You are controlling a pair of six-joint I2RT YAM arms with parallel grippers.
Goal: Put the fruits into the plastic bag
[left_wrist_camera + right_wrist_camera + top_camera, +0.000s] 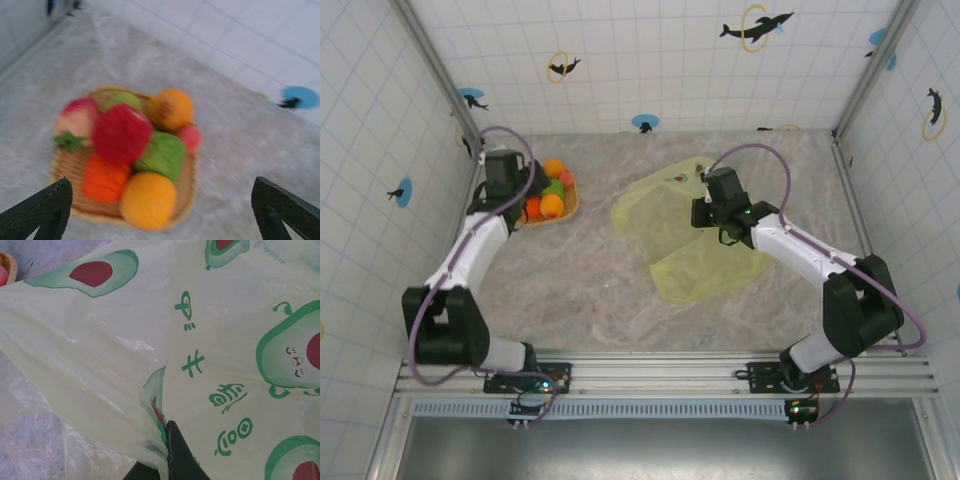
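The fruits (121, 132) lie heaped in a woven tray (187, 200): a red one, a green one (162, 155), orange ones (147, 200) and a pinkish one (77, 117). My left gripper (162, 192) hovers over the pile, open wide with nothing between its fingers (50, 205). From above, that gripper (525, 200) is at the left rim of the tray of fruits (552, 195). The plastic bag (690, 235), yellow-green with avocado prints, is spread at mid table. My right gripper (712, 215) is shut on a bunched fold of the plastic bag (225, 340), pinched between its fingers (177, 455).
The woven tray (570, 205) stands at the back left, close to the left wall. Bare marbled tabletop (580, 280) lies between the tray and the bag. Tiled walls close off the left, back and right sides.
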